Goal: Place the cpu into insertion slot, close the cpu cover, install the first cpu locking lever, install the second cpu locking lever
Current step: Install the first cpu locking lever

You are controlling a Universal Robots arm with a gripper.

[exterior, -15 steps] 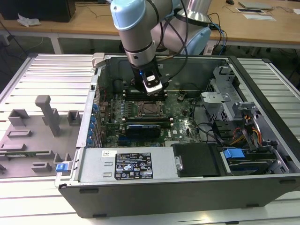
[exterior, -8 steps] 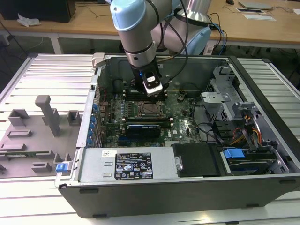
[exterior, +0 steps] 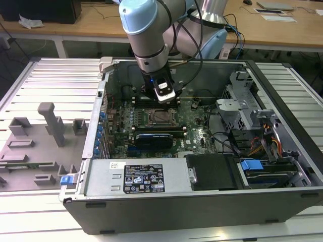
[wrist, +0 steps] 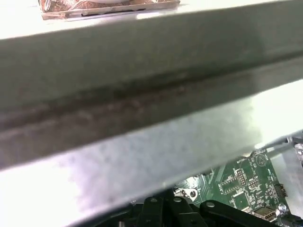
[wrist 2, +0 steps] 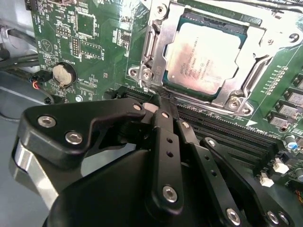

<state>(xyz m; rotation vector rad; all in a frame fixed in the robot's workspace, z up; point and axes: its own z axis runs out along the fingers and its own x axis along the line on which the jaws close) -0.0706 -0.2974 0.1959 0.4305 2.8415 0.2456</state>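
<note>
The cpu [wrist 2: 208,56], a pale silver square chip, lies flat in the insertion slot [exterior: 160,118] on the green board. The cpu cover [wrist 2: 258,47], a silver frame, lies down around the chip, whose top shows through its window. A thin metal lever rod [wrist 2: 147,47] runs along one side of the frame. In the second wrist view my gripper [wrist 2: 158,101] is shut, nothing between its black fingers, its tips just off the socket's edge over the memory slots. In the exterior view the gripper [exterior: 166,99] hangs inside the case just behind the socket. Its finger links [wrist: 165,205] show in the first wrist view.
Long black memory slots [wrist 2: 227,132] run beside the socket, and a coin battery [wrist 2: 62,74] sits on the board. The case wall [wrist: 142,94] is close to the first wrist camera. Drive cage [exterior: 242,96], cables and power supply [exterior: 146,176] crowd the case. Grey fixtures [exterior: 53,123] stand on the table.
</note>
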